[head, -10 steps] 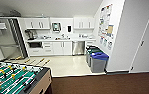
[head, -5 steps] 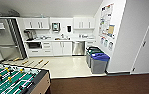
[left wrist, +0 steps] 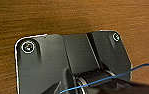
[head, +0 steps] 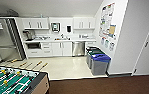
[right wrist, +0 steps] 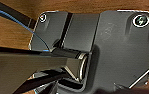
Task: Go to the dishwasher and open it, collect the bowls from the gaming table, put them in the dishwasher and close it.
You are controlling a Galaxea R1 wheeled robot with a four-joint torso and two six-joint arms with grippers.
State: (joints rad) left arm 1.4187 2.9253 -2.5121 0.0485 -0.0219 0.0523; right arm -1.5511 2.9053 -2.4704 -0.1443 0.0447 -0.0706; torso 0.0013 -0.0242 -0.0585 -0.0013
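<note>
Kitchenette seen from the head view across a brown carpeted floor that meets pale glossy flooring.

Item, lower left corner: table-football table with green field, rods and yellow figures, wooden side; several yellow-tipped rod handles lie out over the pale floor.

Item, far left wall: tall brushed-steel fridge, doors shut.

Item, back wall: run of white base cabinets with dark handles under a pale worktop carrying small appliances too blurred to name; white wall cupboards above.

Item, right of centre under the worktop: built-in dishwasher with brushed stainless-steel front and bar handle along its top, door closed, just left of the bins.

Item, right: grey waste bins with a green lid and a blue lid, standing in a row along the white wall beneath a notice board of coloured papers.

Item, far right: white door, closed.

Wrist views: dark robot plate over brown wood grain; whether either gripper is wide or narrow cannot be told.
</note>
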